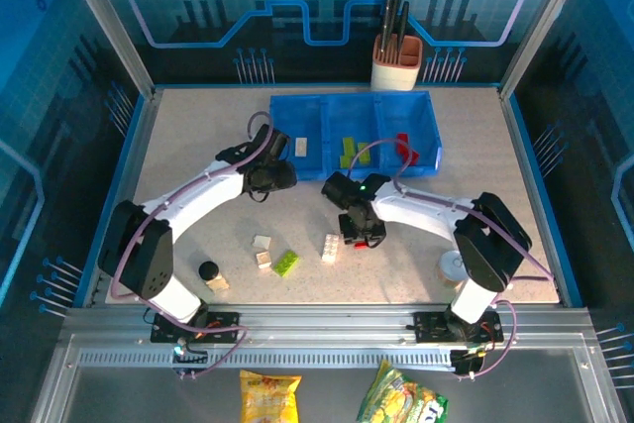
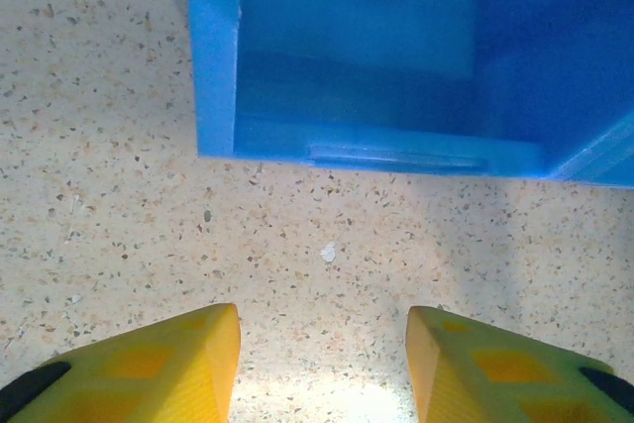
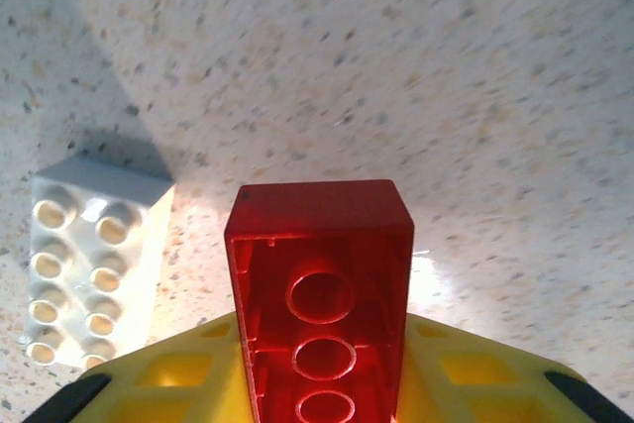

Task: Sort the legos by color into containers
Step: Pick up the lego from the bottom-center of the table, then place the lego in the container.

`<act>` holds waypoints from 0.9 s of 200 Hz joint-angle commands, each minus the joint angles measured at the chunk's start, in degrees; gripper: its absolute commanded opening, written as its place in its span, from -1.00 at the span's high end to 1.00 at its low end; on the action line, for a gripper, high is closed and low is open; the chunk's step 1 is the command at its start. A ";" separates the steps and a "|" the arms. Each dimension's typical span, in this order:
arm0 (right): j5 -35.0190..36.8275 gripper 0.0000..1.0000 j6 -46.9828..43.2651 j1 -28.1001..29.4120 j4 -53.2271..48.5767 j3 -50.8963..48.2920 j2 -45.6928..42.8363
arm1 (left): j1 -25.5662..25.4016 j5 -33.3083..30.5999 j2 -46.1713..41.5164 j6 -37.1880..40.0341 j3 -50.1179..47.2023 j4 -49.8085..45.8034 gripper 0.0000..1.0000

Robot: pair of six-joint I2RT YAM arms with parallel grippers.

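Currently held: I've got a red lego (image 3: 319, 284) pinched between the yellow fingers (image 3: 168, 375) of the right gripper (image 3: 319, 364), with its hollow underside facing my wrist camera. I can't tell if it touches the table (image 3: 466, 66).
Beside it: a white lego (image 3: 87, 263) lies studs-up on the table. It is just left of the red one in the wrist view, close but apart.
Left gripper (image 2: 322, 332): fingers spread, nothing between them. It hangs over bare table just short of the near-left corner of the blue tray (image 2: 213, 56).
Tray contents: a cream brick (image 1: 301, 146) in the left compartment, green bricks (image 1: 349, 153) in the middle, a red brick (image 1: 403, 144) in the right.
Loose on the table: a green lego (image 1: 286, 263) and two small cream legos (image 1: 263, 251), lying between my arms and well apart from both grippers.
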 commanded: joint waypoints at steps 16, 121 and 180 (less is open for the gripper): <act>0.77 0.27 -7.62 -7.27 -3.12 0.07 -4.10 | 0.69 1.32 -3.07 2.09 -1.77 -0.41 0.02; -6.17 0.27 -27.41 -30.98 -4.59 11.07 -2.84 | 0.77 1.78 -7.21 2.49 -5.37 -1.89 -0.05; -11.47 0.29 -32.61 -37.33 -3.16 21.69 6.47 | 0.79 1.70 -9.10 2.02 -6.58 -3.40 -0.05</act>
